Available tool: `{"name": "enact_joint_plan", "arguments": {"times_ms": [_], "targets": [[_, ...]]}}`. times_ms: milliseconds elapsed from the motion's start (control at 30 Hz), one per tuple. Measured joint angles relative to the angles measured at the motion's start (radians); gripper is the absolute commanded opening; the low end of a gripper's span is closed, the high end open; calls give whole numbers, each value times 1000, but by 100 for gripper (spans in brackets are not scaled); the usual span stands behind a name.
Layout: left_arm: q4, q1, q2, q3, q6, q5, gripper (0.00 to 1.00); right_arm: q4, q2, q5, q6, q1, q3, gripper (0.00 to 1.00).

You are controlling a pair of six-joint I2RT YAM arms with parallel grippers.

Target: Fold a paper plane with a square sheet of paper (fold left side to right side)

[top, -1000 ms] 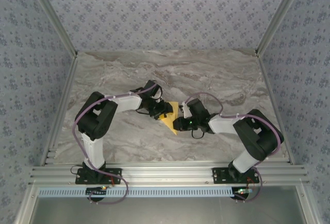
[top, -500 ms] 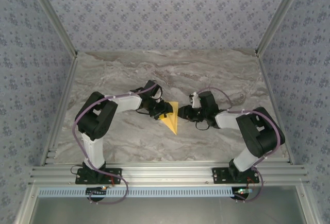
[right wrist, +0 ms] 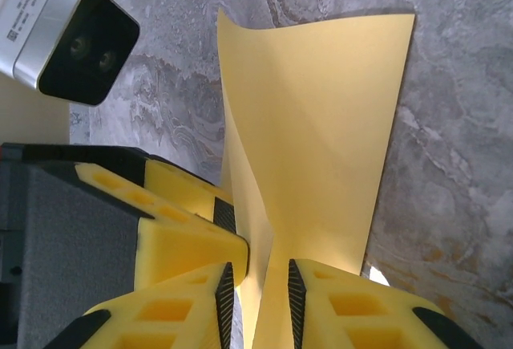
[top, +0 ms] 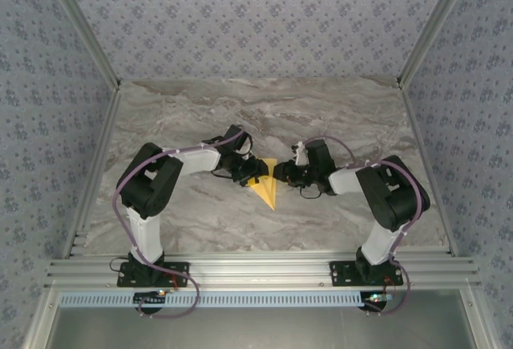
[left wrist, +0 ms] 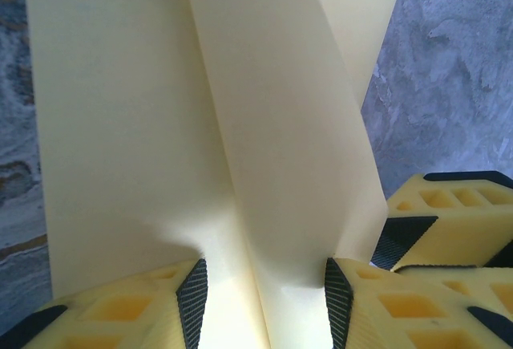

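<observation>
While both grippers are part open around it (opposite edges), paper plane [top: 267, 184] stands between.

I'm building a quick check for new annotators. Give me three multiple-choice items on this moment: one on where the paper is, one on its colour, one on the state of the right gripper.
1. Where does the paper plane lie on the table?
A. by the far edge
B. between the two grippers
C. beside the left arm's base

2. What colour is it?
A. yellow-orange
B. blue
C. white

3. What is the right gripper doing?
A. standing wide open above the table
B. holding a pen
C. closing on a raised fold of the paper

Answers: B, the top view shows it between the left gripper and the right one; A, every view shows it; C, the right wrist view shows both pads still apart around the fold.
</observation>
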Motion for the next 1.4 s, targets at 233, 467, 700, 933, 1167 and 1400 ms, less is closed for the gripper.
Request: {"name": "enact_joint_plan", "arguments": {"times_ms": [233, 467, 700, 933, 1167, 1400], "targets": [[0, 0, 0, 0, 0, 0, 46, 1, 27, -1, 3, 0, 22, 14], [0, 0, 0, 0, 0, 0, 46, -75, 29, 19, -40, 0, 55, 8], [0, 0, 0, 0, 0, 0, 46, -160, 29, 59, -91, 0, 82, 8], [0, 0, 0, 0, 0, 0, 46, -198, 38, 67, -119, 0, 98, 8], [-1, 0, 0, 0, 0, 0, 46, -224, 50, 85, -126, 3, 105, 8], [0, 0, 0, 0, 0, 0, 46, -274, 57, 95, -169, 12, 135, 8]]}}
